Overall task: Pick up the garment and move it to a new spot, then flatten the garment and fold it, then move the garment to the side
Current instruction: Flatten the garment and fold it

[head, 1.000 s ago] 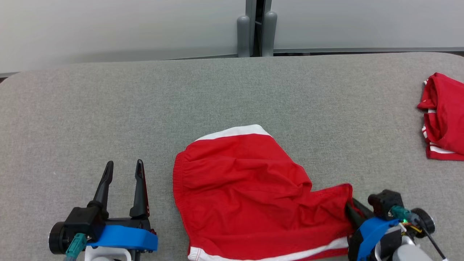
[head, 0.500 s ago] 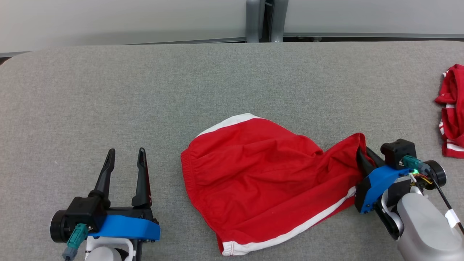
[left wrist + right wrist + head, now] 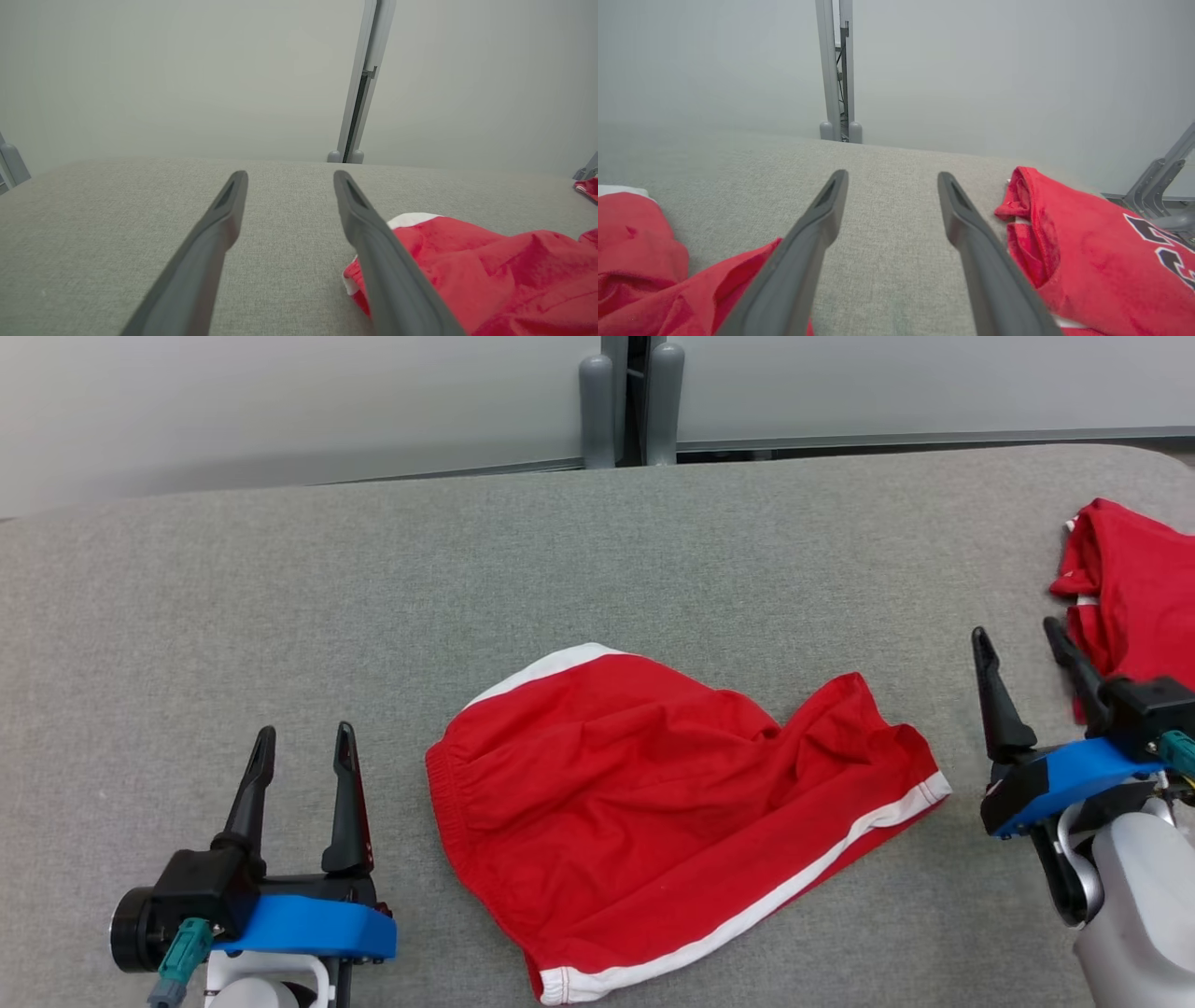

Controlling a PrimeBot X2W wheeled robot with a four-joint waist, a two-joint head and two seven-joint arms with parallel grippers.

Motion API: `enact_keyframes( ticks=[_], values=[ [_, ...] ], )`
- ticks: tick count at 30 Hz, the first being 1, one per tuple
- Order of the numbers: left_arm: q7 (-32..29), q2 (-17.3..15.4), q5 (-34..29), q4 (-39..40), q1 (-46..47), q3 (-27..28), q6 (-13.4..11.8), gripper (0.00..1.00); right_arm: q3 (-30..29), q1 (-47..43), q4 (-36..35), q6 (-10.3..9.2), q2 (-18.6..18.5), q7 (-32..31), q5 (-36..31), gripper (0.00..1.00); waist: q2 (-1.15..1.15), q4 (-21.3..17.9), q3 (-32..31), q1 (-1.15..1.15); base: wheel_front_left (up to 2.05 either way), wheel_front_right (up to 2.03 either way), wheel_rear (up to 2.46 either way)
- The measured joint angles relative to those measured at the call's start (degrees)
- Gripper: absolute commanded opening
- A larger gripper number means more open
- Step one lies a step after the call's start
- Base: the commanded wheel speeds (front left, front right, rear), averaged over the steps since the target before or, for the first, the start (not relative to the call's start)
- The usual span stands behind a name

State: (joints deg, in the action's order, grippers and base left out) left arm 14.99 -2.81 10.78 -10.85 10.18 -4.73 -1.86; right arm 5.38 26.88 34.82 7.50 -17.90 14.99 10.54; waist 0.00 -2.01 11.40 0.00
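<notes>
Two red garments are seen on the grey table (image 3: 280, 597): the white-trimmed garment (image 3: 653, 803) is spread rumpled at centre toward 6 o'clock, and a second red piece (image 3: 1134, 588) is folded at the 3 o'clock edge. Two grippers are counted, the left gripper (image 3: 305, 731) at 8 o'clock and the right gripper (image 3: 1015, 629) at 3 o'clock, both spread wide with nothing held. Bare table is left from 9 to 1 o'clock.

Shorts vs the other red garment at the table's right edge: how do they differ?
1. The shorts lie spread out, though wrinkled, mid-table. The other garment is folded at the right edge of the table.
2. The shorts look plain with white hem bands. The other garment carries dark lettering, seen in the right wrist view.
Shared: both are red with white trim, and neither is held.
</notes>
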Motion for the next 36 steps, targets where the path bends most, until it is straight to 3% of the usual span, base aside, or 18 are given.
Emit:
enact_keyframes(
  ticks=[6,16,28,36],
  values=[
    [0.0,0.0,-0.36,-0.04,-1.09,0.47,0.14,1.0,-4.88,-6.53,-13.18,0.0,3.39,0.12,-2.77,1.0,0.0,-1.56,-1.52,0.0,0.0,0.0,0.0],
    [0.01,0.0,-0.77,-0.25,-2.06,0.79,0.74,1.0,-4.26,-18.06,-29.27,0.0,9.03,0.14,-3.49,1.0,0.0,-1.95,-3.14,0.0,0.0,0.0,0.0],
    [0.0,0.0,-1.38,-0.75,-2.68,1.34,1.18,1.0,-3.61,-23.88,-32.19,0.0,10.58,0.14,-3.49,1.0,0.0,-1.92,-4.07,0.0,0.0,0.0,0.0],
    [0.0,0.0,-4.0,-5.41,3.44,0.03,4.11,1.0,-2.45,-23.34,-31.52,0.0,10.76,0.14,-3.65,1.0,0.0,-2.07,-3.39,0.0,0.0,0.0,0.0]
  ],
)
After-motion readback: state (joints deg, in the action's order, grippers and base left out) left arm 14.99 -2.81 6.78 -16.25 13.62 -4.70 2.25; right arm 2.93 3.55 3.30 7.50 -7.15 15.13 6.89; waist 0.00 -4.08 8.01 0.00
